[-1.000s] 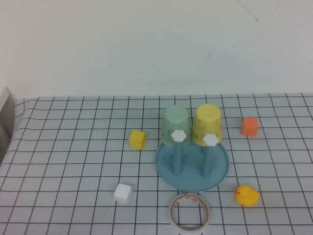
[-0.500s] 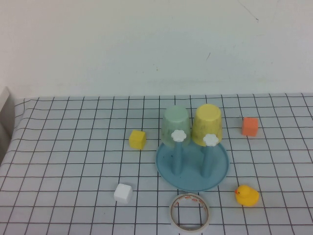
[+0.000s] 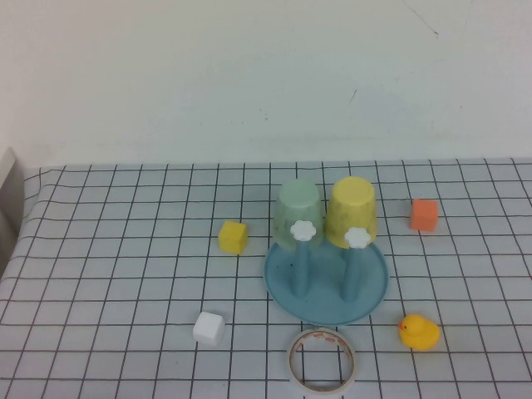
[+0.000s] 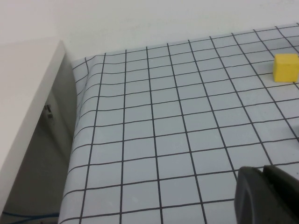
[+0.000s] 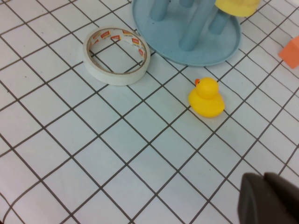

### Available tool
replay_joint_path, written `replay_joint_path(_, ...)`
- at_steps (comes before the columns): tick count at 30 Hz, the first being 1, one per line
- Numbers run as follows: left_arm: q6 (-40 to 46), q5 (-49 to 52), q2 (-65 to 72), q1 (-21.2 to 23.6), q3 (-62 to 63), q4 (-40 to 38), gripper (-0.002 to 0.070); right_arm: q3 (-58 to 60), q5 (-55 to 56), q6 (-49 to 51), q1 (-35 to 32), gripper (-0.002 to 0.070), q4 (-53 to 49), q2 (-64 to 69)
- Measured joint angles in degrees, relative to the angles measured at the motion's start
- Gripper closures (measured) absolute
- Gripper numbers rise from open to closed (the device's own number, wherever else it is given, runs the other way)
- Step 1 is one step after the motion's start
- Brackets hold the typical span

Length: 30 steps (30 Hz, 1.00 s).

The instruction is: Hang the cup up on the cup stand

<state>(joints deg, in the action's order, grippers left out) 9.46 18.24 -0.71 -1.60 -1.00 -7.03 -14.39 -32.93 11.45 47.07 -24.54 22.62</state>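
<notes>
The yellow cup [image 3: 352,211] sits upside down over a rear peg of the light-blue cup stand [image 3: 374,291], beside a mint-green cup [image 3: 298,211] on another peg. Two front pegs with white flower knobs [image 3: 358,237] are bare. In the right wrist view the stand [image 5: 205,53] and the yellow cup's rim [image 5: 236,5] show. My right gripper [image 5: 264,179] is shut and empty, well up over the table near the stand's front right. My left gripper [image 4: 262,175] is shut and empty over the table's left part. Neither arm shows in the high view.
A white tape roll [image 3: 323,359] lies in front of the stand. A yellow duck [image 3: 418,332] is at the front right, an orange block [image 3: 424,214] at the right, a yellow block [image 3: 233,236] and a white block [image 3: 209,327] at the left. A white cabinet [image 4: 23,102] borders the table's left edge.
</notes>
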Motion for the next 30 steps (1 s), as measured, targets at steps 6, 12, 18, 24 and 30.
replay_joint_path(6, -0.7, 0.0, 0.0, -1.0, 0.0, -0.5, 0.0676, 0.0, 0.0, 0.0, 0.0, 0.0678, 0.0, 0.0)
replay_joint_path(12, 0.6, 0.0, 0.0, -1.0, 0.0, -0.5, 0.0677, 0.0, 0.0, 0.0, 0.0, 0.0678, 0.0, 0.0)
replay_joint_path(18, -0.8, 0.0, 0.0, -1.0, 0.0, -0.7, 0.0676, 0.0, 0.0, 0.0, 0.0, 0.0678, 0.0, 0.0)
replay_joint_path(24, -4.6, 0.1, 0.0, -1.0, 0.0, -0.8, 0.0676, 0.0, 0.0, 0.0, 0.0, 0.0678, 0.0, 0.0)
replay_joint_path(30, -5.3, 0.1, 0.0, -1.0, 0.0, -0.8, 0.0676, 0.0, 0.0, 0.0, 0.0, 0.0678, 0.0, 0.0)
